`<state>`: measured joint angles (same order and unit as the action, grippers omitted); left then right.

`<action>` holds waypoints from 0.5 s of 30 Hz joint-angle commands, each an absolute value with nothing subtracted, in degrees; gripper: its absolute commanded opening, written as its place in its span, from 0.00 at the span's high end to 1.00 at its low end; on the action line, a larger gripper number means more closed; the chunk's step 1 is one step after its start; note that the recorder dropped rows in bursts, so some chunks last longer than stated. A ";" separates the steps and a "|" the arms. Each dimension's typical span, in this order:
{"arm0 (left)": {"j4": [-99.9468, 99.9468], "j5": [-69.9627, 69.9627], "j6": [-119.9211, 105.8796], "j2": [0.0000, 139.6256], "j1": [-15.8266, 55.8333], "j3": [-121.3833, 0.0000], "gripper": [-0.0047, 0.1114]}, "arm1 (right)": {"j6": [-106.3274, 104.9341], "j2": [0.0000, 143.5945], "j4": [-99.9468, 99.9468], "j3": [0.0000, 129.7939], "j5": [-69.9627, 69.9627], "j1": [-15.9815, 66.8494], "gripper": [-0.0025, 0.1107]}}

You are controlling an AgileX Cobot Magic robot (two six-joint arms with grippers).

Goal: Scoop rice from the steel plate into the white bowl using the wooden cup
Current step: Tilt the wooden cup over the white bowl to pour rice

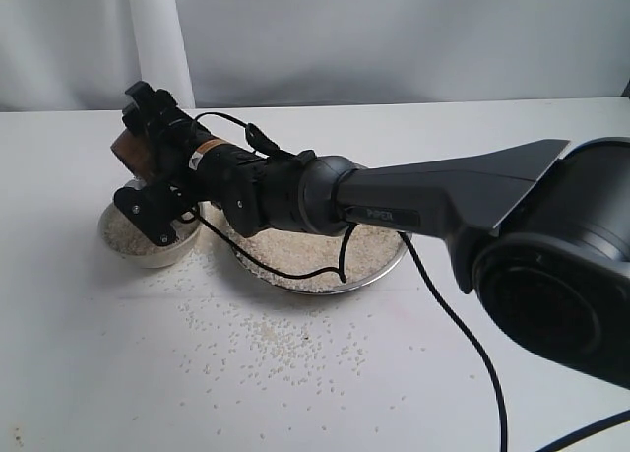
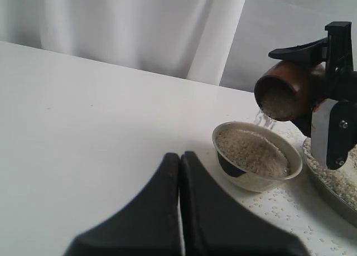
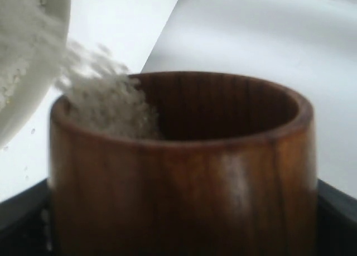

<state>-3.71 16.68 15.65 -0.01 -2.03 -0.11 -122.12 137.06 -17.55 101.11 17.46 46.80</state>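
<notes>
Left wrist view shows rice (image 2: 276, 104) pouring from wooden cup (image 2: 285, 77) into white bowl (image 2: 245, 180); exterior hides this behind right pincer (image 1: 148, 161) gripping cup; left pincer (image 2: 179, 211) closed; arm (image 1: 433, 201) covers steel plate (image 1: 386, 265) partly.

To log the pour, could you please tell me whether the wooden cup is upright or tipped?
Tipped: the wooden cup lies on its side above the white bowl, with rice spilling from its mouth.

My right gripper (image 1: 148, 161): matt black plastic; wooden cup (image 3: 178, 172) smooth, grained; steel plate (image 1: 325, 287) shiny; white bowl (image 2: 245, 180) glossy.
</notes>
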 commanded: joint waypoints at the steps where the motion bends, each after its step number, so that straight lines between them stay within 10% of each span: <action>1: -3.49 16.36 15.78 0.00 -1.74 0.00 0.96 | -122.76 136.37 -15.66 101.12 20.13 46.73 0.98; 15: -3.49 16.36 15.78 0.00 -1.74 0.00 0.96 | -122.76 136.37 -5.15 101.12 17.87 46.73 0.98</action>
